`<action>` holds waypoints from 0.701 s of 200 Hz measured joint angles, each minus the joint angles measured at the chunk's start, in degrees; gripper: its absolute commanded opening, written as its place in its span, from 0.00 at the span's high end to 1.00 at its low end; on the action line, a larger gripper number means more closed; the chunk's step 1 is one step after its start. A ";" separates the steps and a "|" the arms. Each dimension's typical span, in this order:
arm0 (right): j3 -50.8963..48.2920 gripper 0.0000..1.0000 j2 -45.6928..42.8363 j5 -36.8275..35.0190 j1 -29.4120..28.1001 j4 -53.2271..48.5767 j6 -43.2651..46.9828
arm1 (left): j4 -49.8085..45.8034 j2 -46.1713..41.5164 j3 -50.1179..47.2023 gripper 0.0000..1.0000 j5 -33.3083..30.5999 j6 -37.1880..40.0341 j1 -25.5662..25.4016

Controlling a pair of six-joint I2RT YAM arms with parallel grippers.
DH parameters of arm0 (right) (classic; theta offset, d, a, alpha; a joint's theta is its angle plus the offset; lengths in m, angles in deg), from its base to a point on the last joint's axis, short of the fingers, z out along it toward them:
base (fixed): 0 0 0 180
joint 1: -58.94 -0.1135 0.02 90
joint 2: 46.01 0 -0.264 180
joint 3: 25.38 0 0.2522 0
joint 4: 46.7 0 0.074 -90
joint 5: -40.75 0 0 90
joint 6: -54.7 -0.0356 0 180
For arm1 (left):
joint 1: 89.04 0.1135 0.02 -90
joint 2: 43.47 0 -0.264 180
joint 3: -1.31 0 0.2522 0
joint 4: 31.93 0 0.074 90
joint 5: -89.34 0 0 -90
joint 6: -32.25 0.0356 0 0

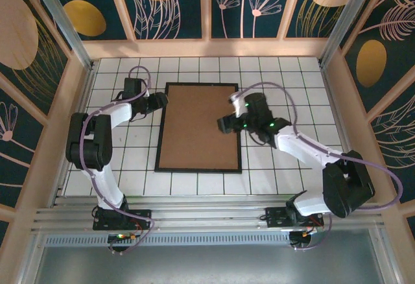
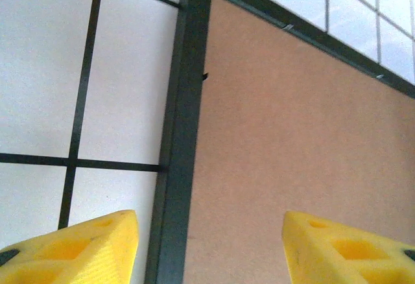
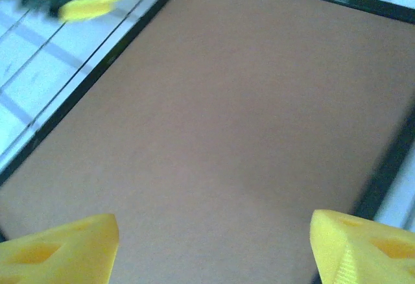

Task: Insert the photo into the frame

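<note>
Top external view: I see the frame (image 1: 198, 169) flat mid-table, long axis running away from the bases, backing board (image 1: 200, 128) inside. The left gripper (image 1: 162, 100) straddles its left rail near the far corner. The right gripper (image 1: 225, 124) hovers at the right rail. Both jaws gape, empty.

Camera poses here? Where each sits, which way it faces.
Top external: above, behind the bases, looking down at the table; left arm and right arm flank the frame.
Left wrist: on the left arm, over the frame's left edge; own jaws below, apart.
Right wrist: on the right arm, over the backing board; own jaws below.
Shared: frame, backing board.
</note>
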 measured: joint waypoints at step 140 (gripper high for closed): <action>0.63 0.33 13.53 9.62 13.20 2.10 -16.92 | -5.99 8.83 6.27 0.60 -0.22 6.05 -0.48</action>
